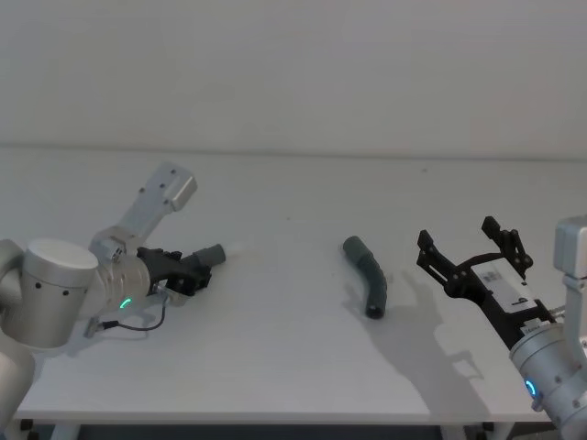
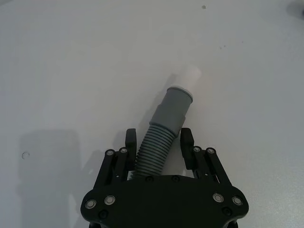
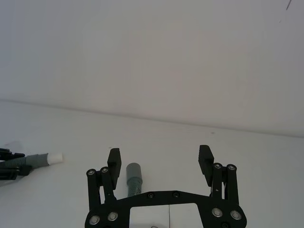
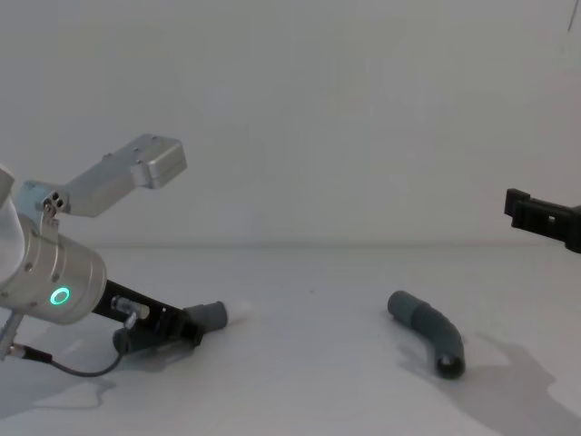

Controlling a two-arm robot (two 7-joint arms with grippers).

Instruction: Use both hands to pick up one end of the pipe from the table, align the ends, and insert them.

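My left gripper (image 1: 188,269) is open around the ribbed middle of one pipe piece (image 2: 159,142), which lies on the white table (image 1: 275,367) at the left. Its grey cuff and whitish tip (image 2: 190,76) stick out past the fingers (image 2: 186,140), pointing right. The other pipe piece (image 1: 367,278), bent and dark grey, lies loose on the table at centre right, with an open cuff (image 3: 134,171). To its right my right gripper (image 1: 457,231) hovers open, apart from that piece, which shows just ahead of the fingers (image 3: 114,159) in the right wrist view.
A pale wall (image 1: 293,64) rises behind the table's far edge. A thin black cable (image 1: 138,325) loops under the left wrist. The table's front edge (image 1: 275,420) runs close to both arms.
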